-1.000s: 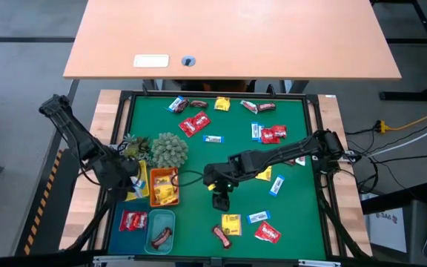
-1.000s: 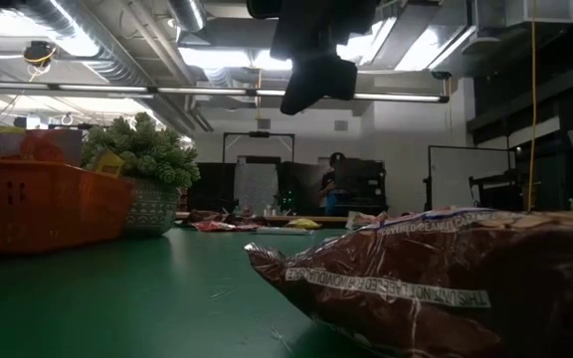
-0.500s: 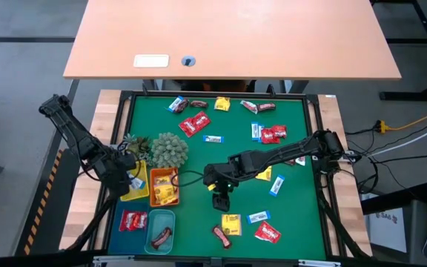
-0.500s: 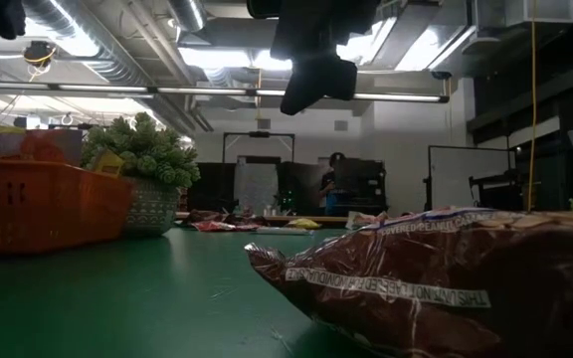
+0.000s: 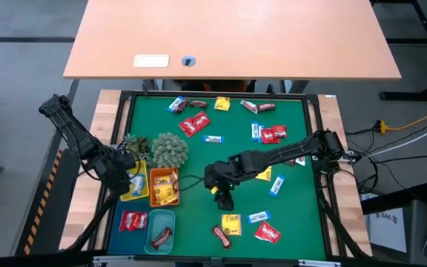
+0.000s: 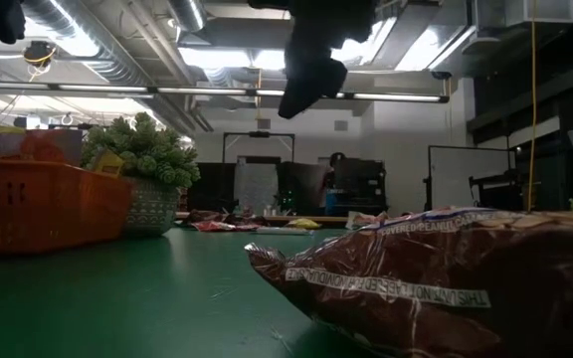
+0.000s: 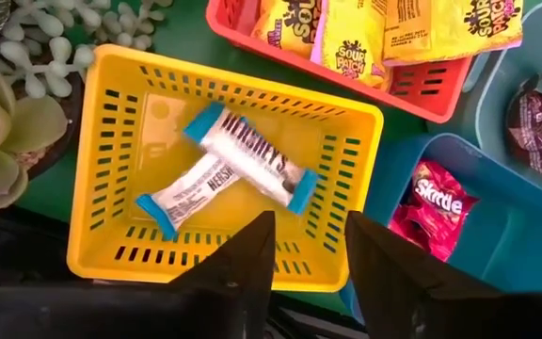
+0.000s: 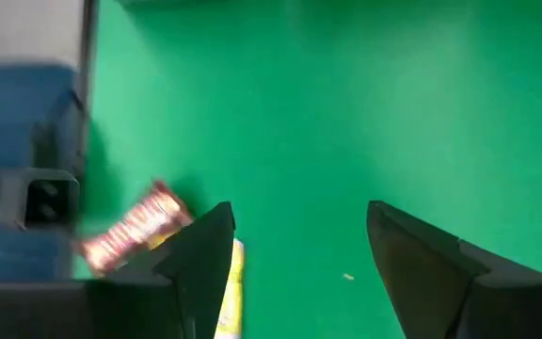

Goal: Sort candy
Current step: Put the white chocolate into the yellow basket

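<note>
Sorting's maybe a third done by my read. The left gripper (image 7: 304, 259) hangs over the yellow tray (image 7: 120, 141) at the left edge of the green mat (image 5: 199, 159), its fingers parted with nothing between them, and two blue-white bars (image 7: 247, 155) are lying crossed inside that tray. Just right of it the orange tray (image 5: 164, 186) has a stack of yellow packets (image 7: 356, 33), and on the near side the blue tray (image 5: 133, 220) holds a red packet (image 7: 433, 200) while the teal tray (image 5: 161, 228) has a dark brown bar (image 5: 161, 237). The right gripper (image 5: 224, 199) hovers over the middle of the mat, jaws spread wide and empty. Plenty left though: a whole bunch of loose candy (image 5: 195, 123) is scattered along the far side of the mat, a few more pieces sit towards the right, and near the front edge there's a yellow square packet (image 5: 231, 224), a brown bar (image 5: 222, 236), a blue-white wrapper (image 5: 259, 217) and a red one (image 5: 267, 232). The spiky plant ball (image 5: 169, 150) sits just behind the trays, close enough that I'd guess it crowds any approach to the yellow and orange ones from the far side. The tan desk (image 5: 228, 37) beyond isn't in the way.
</note>
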`<action>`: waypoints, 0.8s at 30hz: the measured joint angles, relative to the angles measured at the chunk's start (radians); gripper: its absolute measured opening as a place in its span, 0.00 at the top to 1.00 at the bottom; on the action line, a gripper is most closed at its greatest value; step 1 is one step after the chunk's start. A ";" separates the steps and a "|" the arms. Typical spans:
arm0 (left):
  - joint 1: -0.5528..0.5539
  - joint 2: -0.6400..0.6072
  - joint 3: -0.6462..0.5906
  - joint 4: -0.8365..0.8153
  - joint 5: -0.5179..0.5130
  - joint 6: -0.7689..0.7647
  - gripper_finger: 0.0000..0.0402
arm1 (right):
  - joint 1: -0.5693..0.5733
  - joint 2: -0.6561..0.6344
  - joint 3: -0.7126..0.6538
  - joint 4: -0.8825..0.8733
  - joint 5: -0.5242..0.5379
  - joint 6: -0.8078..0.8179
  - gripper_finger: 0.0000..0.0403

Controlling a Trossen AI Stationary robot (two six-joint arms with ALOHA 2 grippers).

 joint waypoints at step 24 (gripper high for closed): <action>0.000 0.000 0.000 0.011 -0.093 0.008 0.67 | -0.010 0.184 0.001 -0.227 0.450 -0.711 0.40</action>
